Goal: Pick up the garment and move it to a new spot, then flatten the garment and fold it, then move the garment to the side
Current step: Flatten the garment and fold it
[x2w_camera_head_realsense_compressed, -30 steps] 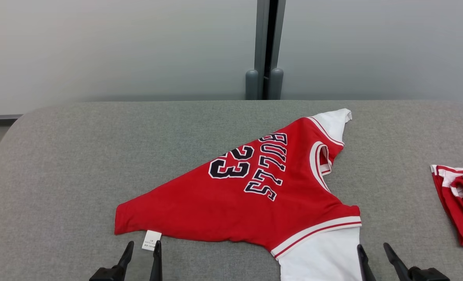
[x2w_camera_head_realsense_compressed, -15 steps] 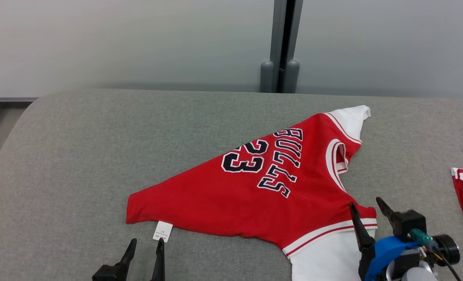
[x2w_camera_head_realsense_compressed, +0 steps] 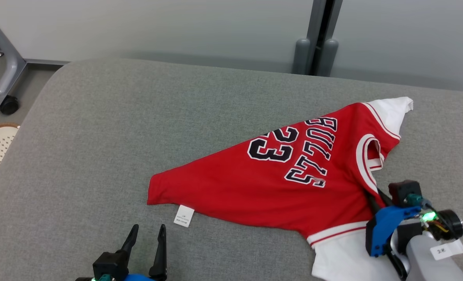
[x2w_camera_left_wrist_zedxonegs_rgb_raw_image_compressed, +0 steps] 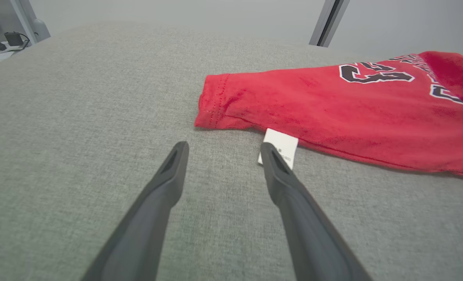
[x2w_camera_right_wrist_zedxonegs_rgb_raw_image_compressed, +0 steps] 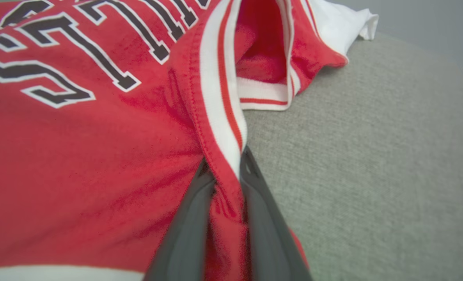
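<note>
The right gripper [x2w_camera_head_realsense_compressed: 376, 197] is clamped on a pinch of red cloth just below the striped neckband [x2w_camera_right_wrist_zedxonegs_rgb_raw_image_compressed: 220, 97]. In the right wrist view its two dark fingers [x2w_camera_right_wrist_zedxonegs_rgb_raw_image_compressed: 184, 234] squeeze a raised ridge of fabric between them. The left gripper [x2w_camera_left_wrist_zedxonegs_rgb_raw_image_compressed: 223, 147] has its fingers spread apart and holds nothing. It sits low over the bare grey padded table [x2w_camera_head_realsense_compressed: 98, 136], with one fingertip just beside the white care label [x2w_camera_left_wrist_zedxonegs_rgb_raw_image_compressed: 280, 145] at the hem.

The jersey shirt [x2w_camera_head_realsense_compressed: 254, 183] lies on the right half of the table, close to the near edge. Its hem corner points toward the left side of the table.

It looks light, soft and limp. Lifted by this one pinch, it would likely hang and bunch, so a second hold is probably needed. The doubled hem corner by the label, or the shoulder seam, would be a good place. The ribbed neckband should grip better than the plain knit.

The shirt is red with "BULLS" and "23" in black, white-edged lettering. It has white sleeves [x2w_camera_head_realsense_compressed: 391, 111] and red-and-white striped trim, and it lies skewed into a rough triangle.
</note>
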